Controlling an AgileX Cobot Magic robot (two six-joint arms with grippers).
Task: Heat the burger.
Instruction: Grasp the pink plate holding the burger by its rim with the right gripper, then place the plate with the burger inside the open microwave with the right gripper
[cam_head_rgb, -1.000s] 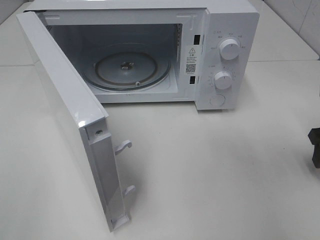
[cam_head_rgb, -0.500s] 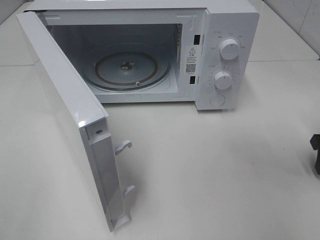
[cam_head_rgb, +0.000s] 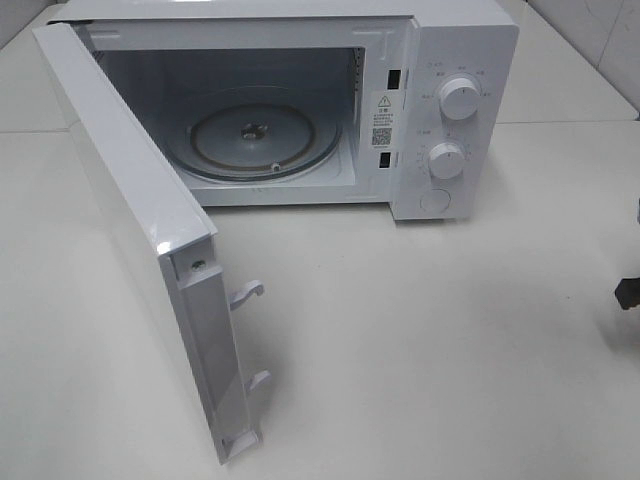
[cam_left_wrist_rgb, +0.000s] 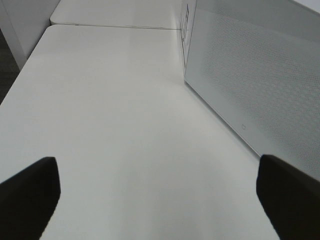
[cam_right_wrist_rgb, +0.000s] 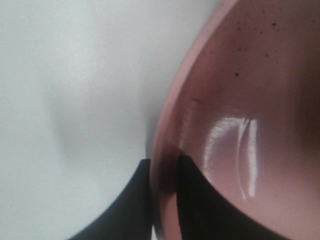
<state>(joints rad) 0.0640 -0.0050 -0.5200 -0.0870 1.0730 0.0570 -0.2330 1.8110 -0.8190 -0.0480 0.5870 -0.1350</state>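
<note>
Sticker (cam_head_rgb: 381, 118) on microwave (cam_head_rgb: 468, 40) shows QR code.

We noted white sticker (cam_head_rgb: 381, 118) on microwave (cam_head_rgb: 465, 40) door frame: warning triangle, QR code, print too small to read. Markings around upper knob (cam_head_rgb: 459, 97), lower knob (cam_head_rgb: 446, 160) illegible.

White table (cam_head_rgb: 450, 330): one white microwave (cam_head_rgb: 470, 60) stands on it, door (cam_head_rgb: 130, 200) swung open. Pink plate (cam_right_wrist_rgb: 250, 100) over same surface; contact unconfirmed.
</note>
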